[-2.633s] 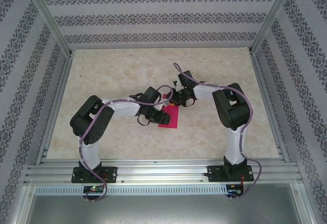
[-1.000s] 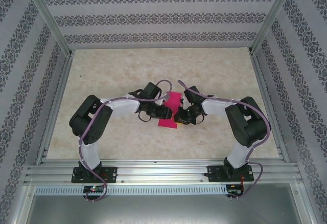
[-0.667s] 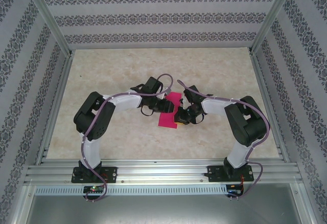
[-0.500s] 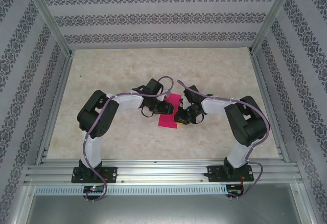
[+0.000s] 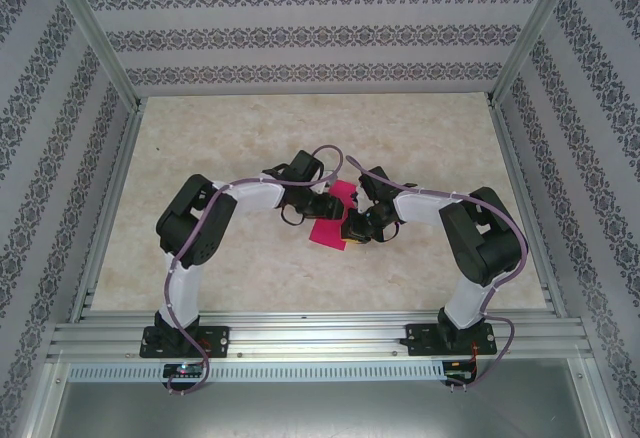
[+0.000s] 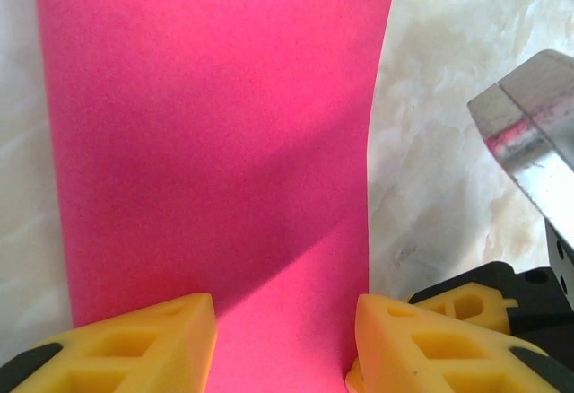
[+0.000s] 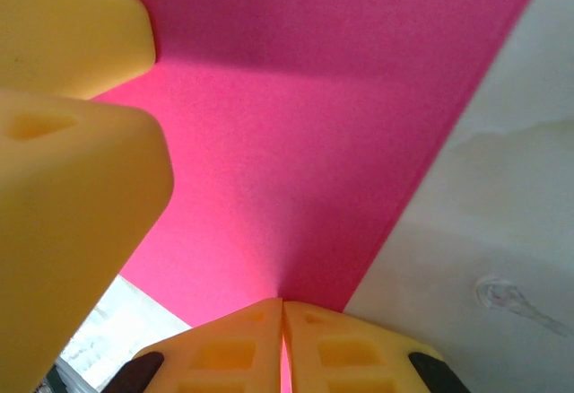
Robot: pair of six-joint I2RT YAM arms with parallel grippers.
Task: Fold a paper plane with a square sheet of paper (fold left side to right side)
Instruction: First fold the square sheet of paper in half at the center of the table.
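Your right jaws are clenched on an edge of the pink sheet of paper, which sits mid-table between both arms. Your left jaws stand released, spread over the sheet's left side.

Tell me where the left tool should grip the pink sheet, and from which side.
Likely the pink sheet at its long edge nearest the right tool, edge-on from that side, pinched from above and below: thin paper offers only edges, and this one curves as if lifted.
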